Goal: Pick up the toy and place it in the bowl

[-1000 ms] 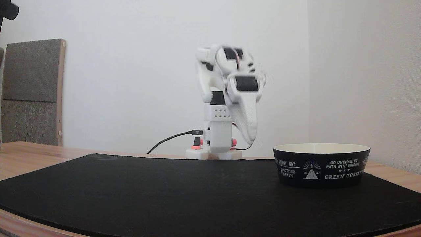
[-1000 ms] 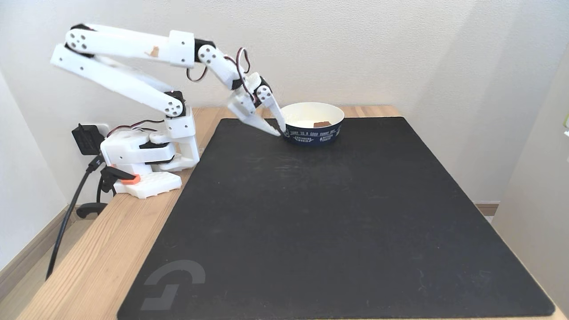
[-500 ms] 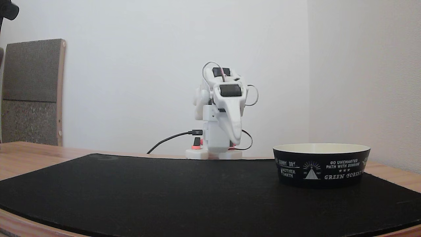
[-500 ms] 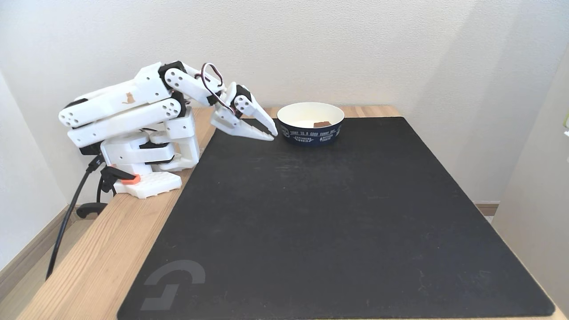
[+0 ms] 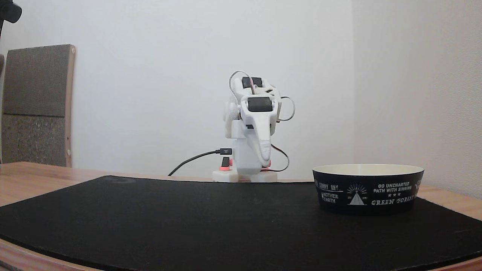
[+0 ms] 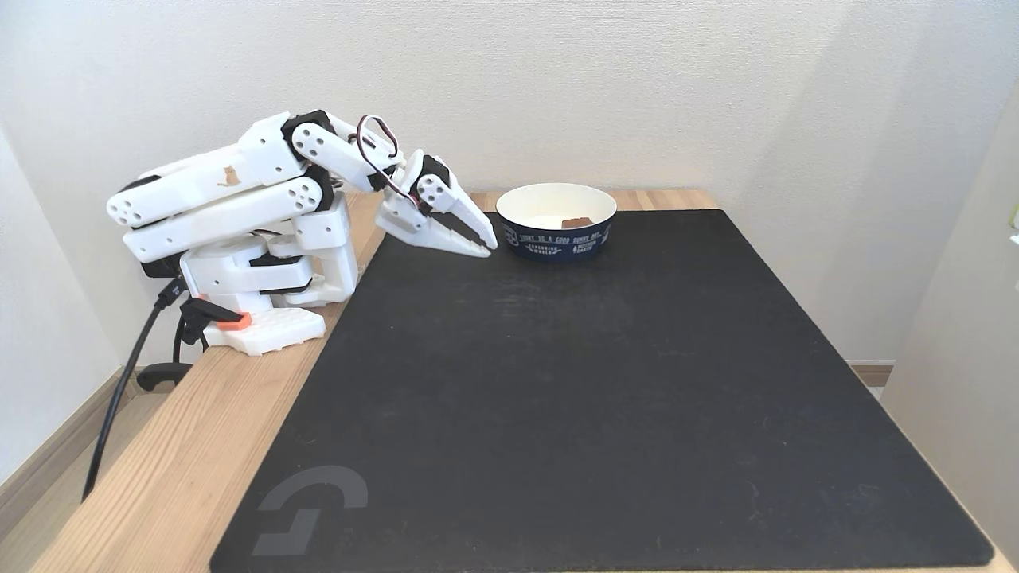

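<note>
Already the toy [image 6: 577,222] lies inside the bowl [image 6: 557,239], and the empty gripper [image 6: 487,245], its 2 jaws nearly closed just beside the rim, could nudge the bowl if it swings right.

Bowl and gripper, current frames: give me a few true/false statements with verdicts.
1. The toy lies inside the bowl. True.
2. The gripper is holding the toy. False: it holds nothing, jaws closed.
3. The bowl stands on the black mat. True.
4. The gripper hangs directly over the bowl. False: it sits beside the bowl, on its left in the fixed view from above.
5. The arm is stretched out across the mat. False: it is folded near its base.
</note>
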You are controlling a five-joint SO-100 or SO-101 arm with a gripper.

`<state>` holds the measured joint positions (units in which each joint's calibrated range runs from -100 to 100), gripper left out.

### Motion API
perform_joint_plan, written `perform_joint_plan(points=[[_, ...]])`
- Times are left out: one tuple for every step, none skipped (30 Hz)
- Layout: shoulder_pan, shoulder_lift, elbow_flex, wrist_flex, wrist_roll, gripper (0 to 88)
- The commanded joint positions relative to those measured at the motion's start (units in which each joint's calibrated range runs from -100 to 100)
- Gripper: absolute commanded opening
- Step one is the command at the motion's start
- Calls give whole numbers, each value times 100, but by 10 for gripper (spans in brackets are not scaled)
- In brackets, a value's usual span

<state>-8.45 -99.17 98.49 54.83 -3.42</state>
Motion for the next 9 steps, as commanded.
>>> perform_joint_plan(points=[[54,-25,52,-30,14,35],[46,-25,52,-30,14,35],[46,-25,52,-30,14,35],[38,-25,52,-30,14,35],[38,-25,52,-30,14,35],[38,-25,52,-30,14,35],[38,-25,52,-30,14,35],[29,-25,52,-30,14,35],[4,-25,52,-30,19,35]])
